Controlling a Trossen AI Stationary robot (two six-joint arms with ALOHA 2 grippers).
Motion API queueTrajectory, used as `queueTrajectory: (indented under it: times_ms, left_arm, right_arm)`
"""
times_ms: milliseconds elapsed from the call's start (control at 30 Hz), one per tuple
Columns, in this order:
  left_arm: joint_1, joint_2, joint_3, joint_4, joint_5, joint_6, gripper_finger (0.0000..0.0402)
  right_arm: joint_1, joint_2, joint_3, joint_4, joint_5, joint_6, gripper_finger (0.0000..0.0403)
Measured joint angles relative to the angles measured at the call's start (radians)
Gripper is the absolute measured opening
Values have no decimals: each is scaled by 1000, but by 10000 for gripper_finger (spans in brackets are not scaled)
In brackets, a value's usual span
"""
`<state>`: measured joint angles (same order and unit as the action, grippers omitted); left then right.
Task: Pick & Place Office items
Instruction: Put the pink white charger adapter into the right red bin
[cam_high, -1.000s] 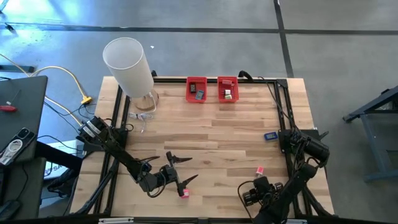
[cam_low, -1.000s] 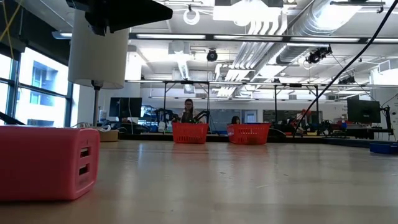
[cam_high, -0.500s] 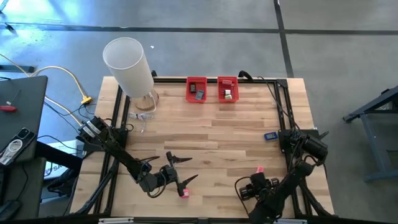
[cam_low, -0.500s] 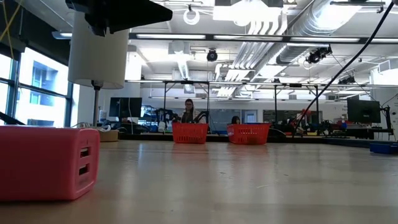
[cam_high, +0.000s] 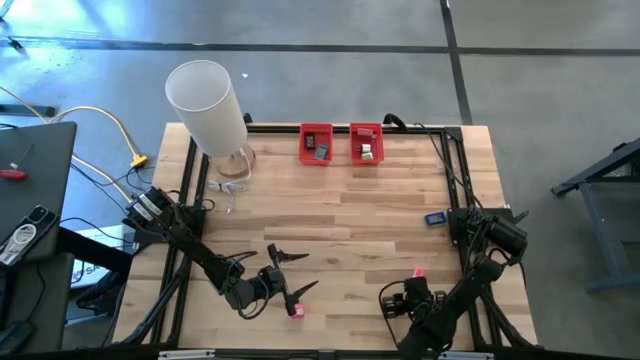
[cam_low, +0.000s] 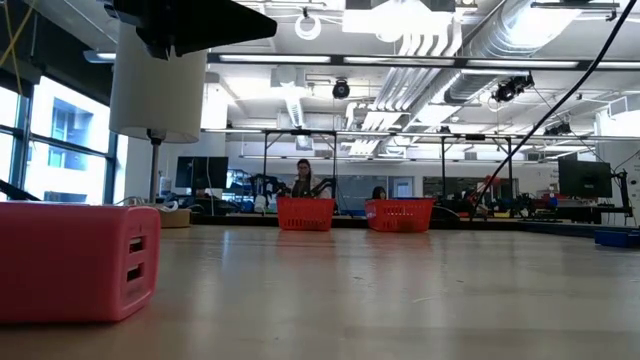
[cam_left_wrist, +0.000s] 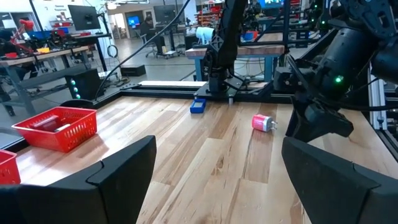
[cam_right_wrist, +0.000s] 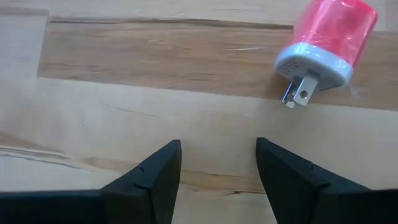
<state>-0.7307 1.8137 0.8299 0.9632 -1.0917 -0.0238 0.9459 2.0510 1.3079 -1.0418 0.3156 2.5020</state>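
Observation:
A pink plug (cam_right_wrist: 326, 43) with a white face and two prongs lies on its side on the wood at the near right, also seen in the high view (cam_high: 416, 272). My right gripper (cam_right_wrist: 217, 168) (cam_high: 400, 298) hangs open over bare wood just short of the plug, pointing steeply down. A pink charger block (cam_high: 296, 311) (cam_low: 75, 260) rests flat near the front edge. My left gripper (cam_high: 310, 270) (cam_left_wrist: 217, 180) is open and level beside the block, holding nothing. A small blue item (cam_high: 434, 219) (cam_left_wrist: 198, 106) lies at the right.
Two red bins (cam_high: 316, 143) (cam_high: 366, 143) holding small items stand at the far edge. A tall white cylinder (cam_high: 205, 100) stands at the far left corner. A black frame (cam_high: 455, 190) runs along the table's sides. Bare wood lies between the arms and the bins.
My right gripper has shifted a little toward the table's left edge and sunk slightly, rolling at the wrist. The pink plug and the other items have stayed in place.

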Motion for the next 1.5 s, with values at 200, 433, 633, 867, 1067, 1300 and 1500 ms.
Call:
queueTrajectory:
  times_ms: [200, 433, 633, 867, 1067, 1300, 1500]
  left_arm:
    - [0, 0, 0, 1, 0, 3, 340]
    - [0, 0, 0, 0, 0, 8, 340]
    - [0, 0, 0, -18, 0, 8, 340]
    - [0, 0, 0, -21, -1, 8, 340]
    - [0, 0, 0, -21, -1, 8, 340]
    - [0, 0, 0, -21, -1, 8, 340]
    - [0, 0, 0, -21, -1, 8, 340]
  right_arm:
    - [-4, 0, 2, -13, -76, 93, 195]
    - [-1, -9, 3, -33, -188, 156, 195]
    - [-14, -18, 7, -99, -245, 149, 195]
    - [-74, -18, 5, -127, -242, 33, 195]
    - [-122, -18, 4, -110, -215, -43, 195]
    - [-129, -16, 2, -106, -115, 8, 195]
    - [-128, -17, 4, -111, -169, 20, 195]
